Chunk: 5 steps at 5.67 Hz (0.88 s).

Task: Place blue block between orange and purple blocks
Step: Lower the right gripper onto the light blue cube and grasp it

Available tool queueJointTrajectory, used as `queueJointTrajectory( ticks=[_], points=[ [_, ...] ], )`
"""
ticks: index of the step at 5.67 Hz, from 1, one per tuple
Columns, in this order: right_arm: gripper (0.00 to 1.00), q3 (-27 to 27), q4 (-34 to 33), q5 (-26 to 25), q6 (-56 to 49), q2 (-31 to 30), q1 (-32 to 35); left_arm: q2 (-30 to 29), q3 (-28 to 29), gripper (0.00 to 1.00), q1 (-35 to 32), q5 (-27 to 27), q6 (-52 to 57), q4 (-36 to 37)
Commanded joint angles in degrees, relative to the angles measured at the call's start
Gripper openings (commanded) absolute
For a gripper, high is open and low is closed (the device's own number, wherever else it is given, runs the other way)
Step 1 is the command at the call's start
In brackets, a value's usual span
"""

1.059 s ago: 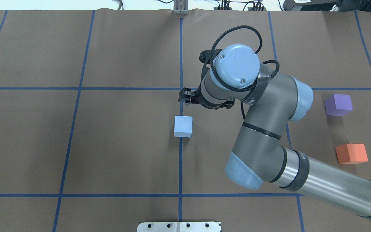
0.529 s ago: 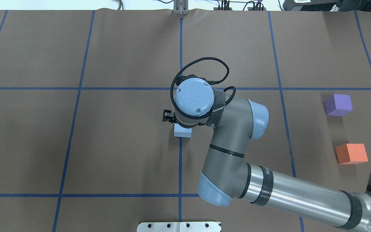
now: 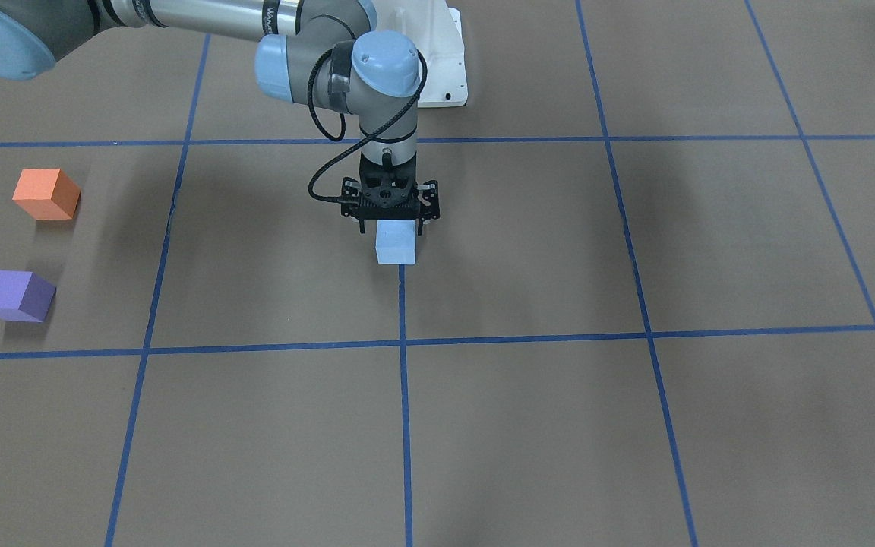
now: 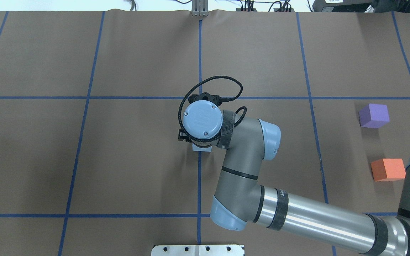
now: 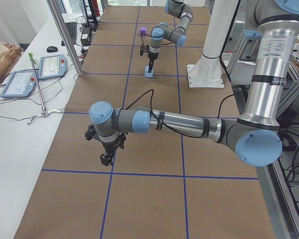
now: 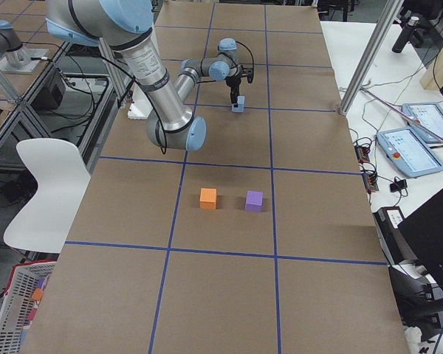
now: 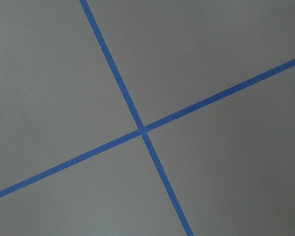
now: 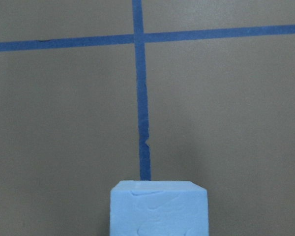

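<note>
Black two-finger right gripper (image 3: 390, 226), pointing straight down over the blue block (image 3: 396, 245). Stands open, one finger on either side of the block's upper part; from the front view, cannot tell whether either finger touches foam. Hides most of the block in the overhead view, leaving only a pale sliver under the wrist.

Blue block: rests flat on the brown paper (image 3: 635, 251), on a line of blue tape (image 3: 401, 304) that runs away from it on the operators' side. Fills the bottom centre of the right wrist view, with a tape crossing beyond it.

Orange block (image 3: 45, 194) and purple block (image 3: 17, 295): well apart from the blue block, out to the robot's right of it. Sit near each other but apart, orange nearer the robot's base than purple.

Left gripper (image 5: 105, 158): well apart from the blue block, toward the robot's left end of the table, held well above the paper. Cannot tell whether it is open or closed.
</note>
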Motion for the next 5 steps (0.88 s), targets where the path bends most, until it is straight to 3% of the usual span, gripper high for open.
queueJointTrajectory(
  ticks=[1,2,3,4,5],
  points=[
    [0.45,-2.7,3.4,-1.5,-0.2,0.1,-0.2,0.4,0.3,1.0,0.1,-0.1,0.1,-0.1],
    [0.03,-2.1,3.5,-1.5,-0.2,0.5,-0.2,2.6,0.4,1.0,0.0,-0.2,-0.3,-0.6],
    [0.0,-1.0,3.4,-0.8,-0.4,0.4,1.6,4.4,0.3,1.0,-2.0,-2.3,-1.0,-1.4],
    [0.0,0.8,3.2,2.6,-0.8,-0.3,5.7,4.7,-0.1,1.0,-3.1,-3.3,-13.3,-1.5],
    [0.0,4.7,2.9,7.7,-2.5,-2.8,10.7,4.8,-0.2,1.0,-3.3,-3.2,-18.7,-4.9]
  ],
)
